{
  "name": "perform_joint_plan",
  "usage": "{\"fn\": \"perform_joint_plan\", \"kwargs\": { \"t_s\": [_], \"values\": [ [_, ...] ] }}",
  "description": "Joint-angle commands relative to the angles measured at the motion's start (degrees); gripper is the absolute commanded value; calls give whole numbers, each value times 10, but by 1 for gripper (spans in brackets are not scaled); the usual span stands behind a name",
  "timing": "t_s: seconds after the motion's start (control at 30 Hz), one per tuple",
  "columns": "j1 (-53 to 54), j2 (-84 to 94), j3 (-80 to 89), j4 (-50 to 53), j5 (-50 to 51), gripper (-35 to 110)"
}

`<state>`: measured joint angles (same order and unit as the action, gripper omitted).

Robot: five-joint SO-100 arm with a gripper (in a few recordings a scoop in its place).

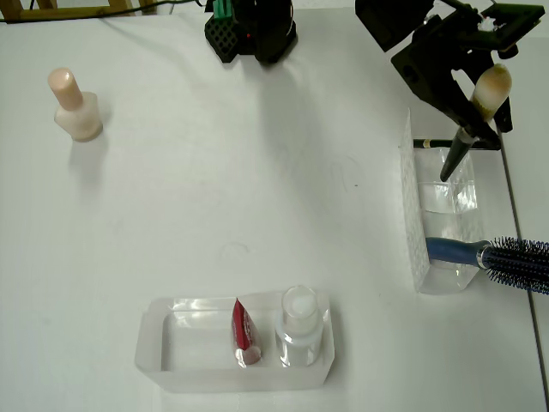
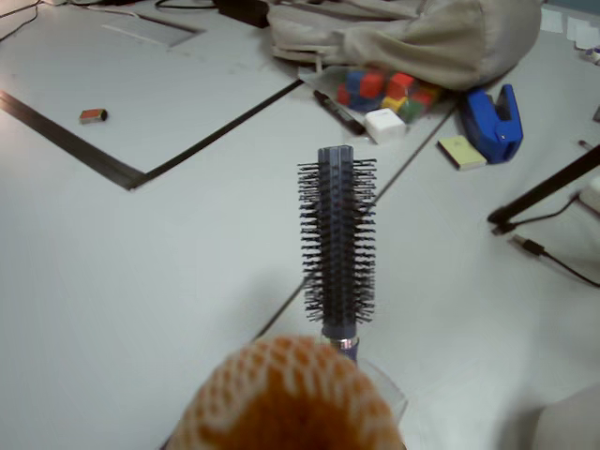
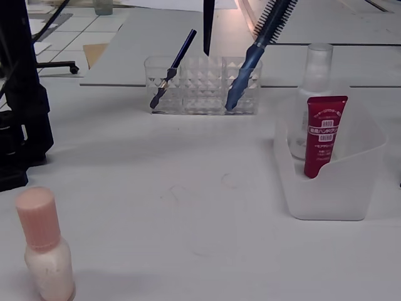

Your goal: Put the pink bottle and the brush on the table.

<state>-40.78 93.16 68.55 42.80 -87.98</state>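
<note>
The gripper is clamped on the brush, holding it handle-down, its tip hanging over the clear organizer, cream tip up by the jaws. It looks light, stiff and slim, so a grip near the ferrule suits it. The pink bottle already stands on the table, well apart.

Overhead top-down, wrist close-up, low side cam.
</note>
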Motion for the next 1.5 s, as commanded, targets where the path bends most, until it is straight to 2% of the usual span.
{"fn": "perform_joint_plan", "kwargs": {
  "t_s": [0.0, 0.27, 0.6, 0.77, 1.2, 1.47],
  "values": [
    [-4, 48, -63, 41, 3, 0],
    [33, 60, -142, 161, 11, 0],
    [163, 98, -124, 274, 0, 0],
    [233, 129, -83, 335, -21, 0],
    [392, 209, 81, 390, -75, 0],
    [506, 236, 179, 425, -149, 0]
  ]
}}
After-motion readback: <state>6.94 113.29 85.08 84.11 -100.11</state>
